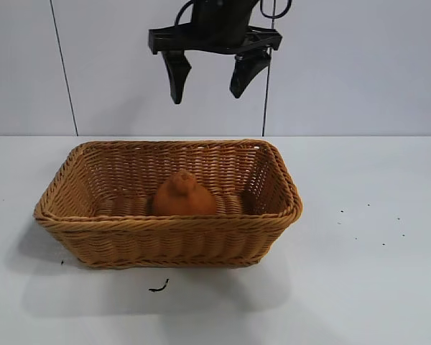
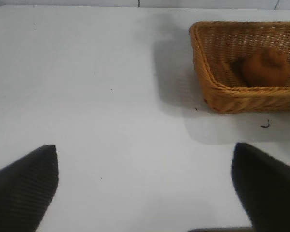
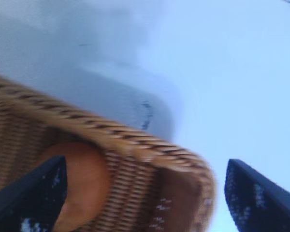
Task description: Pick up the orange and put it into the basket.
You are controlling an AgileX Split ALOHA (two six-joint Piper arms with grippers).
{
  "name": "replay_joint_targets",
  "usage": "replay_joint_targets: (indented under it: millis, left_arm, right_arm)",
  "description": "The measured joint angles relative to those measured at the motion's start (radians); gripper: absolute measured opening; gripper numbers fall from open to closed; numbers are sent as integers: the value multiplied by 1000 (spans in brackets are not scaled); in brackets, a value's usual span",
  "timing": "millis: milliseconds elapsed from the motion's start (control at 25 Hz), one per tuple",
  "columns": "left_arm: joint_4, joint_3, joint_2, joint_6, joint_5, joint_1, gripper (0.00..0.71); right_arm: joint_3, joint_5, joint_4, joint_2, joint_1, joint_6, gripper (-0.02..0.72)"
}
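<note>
Orange [image 1: 184, 195] sits inside the basket [image 1: 165, 223], resting on the woven floor near the middle, its knobby top upward, touching no gripper. Judged from how things lie, the placing itself looks done, and the step in hand is getting the right arm clear.

Your right gripper [image 1: 210, 74] hangs above the basket's back rim, well apart from the fruit, fingers spread and holding nothing. From its own wrist camera you see the braided rim [image 3: 135, 140] crossing the view, the orange [image 3: 84, 186] on the near side of it at lower left, and the two dark fingers wide on either side.

To finish well, lift straight away from the basket before swinging sideways, so neither fingertip catches the flaring wicker wall and drags the basket across the table [image 1: 373, 287]. Keep the fingers spread as you go; closing them over the rim gains nothing and risks snagging the weave. Move smoothly: the fruit is rounded and a knock to the basket could set it rolling against a side, though the walls look tall enough to keep it in.

Your left gripper [image 2: 145, 188] is parked low over bare table, well to one side of the basket, its fingers released wide with nothing between them. Leave it there.

A small dark scrap [image 1: 159, 287] lies just in front of the basket; ignore it.
</note>
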Motion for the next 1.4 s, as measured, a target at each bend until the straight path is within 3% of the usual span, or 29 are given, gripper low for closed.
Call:
replay_joint_targets:
  millis: [360, 680, 1400]
  left_arm:
    - [0, 0, 0, 0, 0, 0, 696]
    - [0, 0, 0, 0, 0, 0, 696]
    - [0, 0, 0, 0, 0, 0, 697]
  right_arm:
    - [0, 0, -2, 0, -207, 0, 610]
    - [81, -2, 47, -53, -239, 0, 610]
    - [1071, -4, 60, -781, -158, -24, 610]
